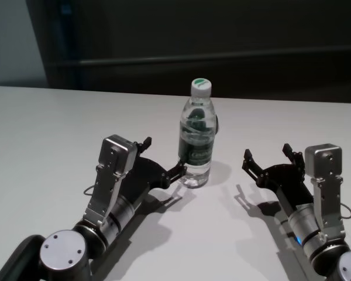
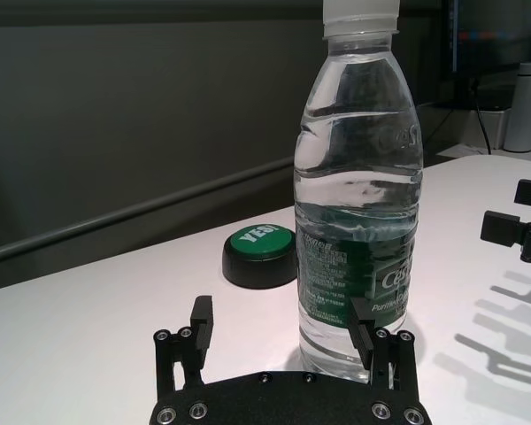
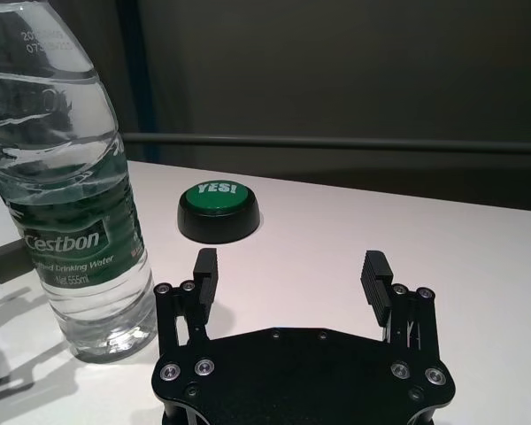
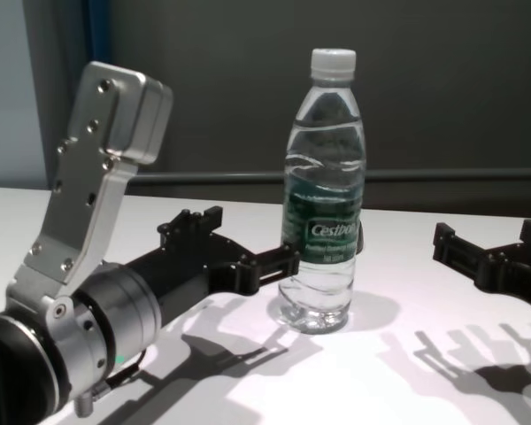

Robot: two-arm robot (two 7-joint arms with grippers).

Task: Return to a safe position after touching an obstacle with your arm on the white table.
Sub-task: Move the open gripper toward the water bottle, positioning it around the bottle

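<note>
The obstacle [image 1: 197, 137], a clear water bottle with a white cap and a green label, stands upright mid-way across the white table [image 1: 47, 129]. My left gripper [image 1: 162, 156] is open and lies low beside it. One fingertip [image 4: 288, 258] rests against the bottle's lower body, and the bottle [image 2: 358, 177] is outside the gap, not between the fingers. In the left wrist view the left gripper [image 2: 283, 328] holds nothing. My right gripper [image 1: 268, 155] is open and empty, a hand's width from the bottle [image 3: 62, 195] on its other side.
A small dark dome button with a green "YES!" top [image 2: 261, 255] sits on the table just behind the bottle, also seen as the button [image 3: 218, 211] in the right wrist view. A dark wall with a rail runs behind the table's far edge.
</note>
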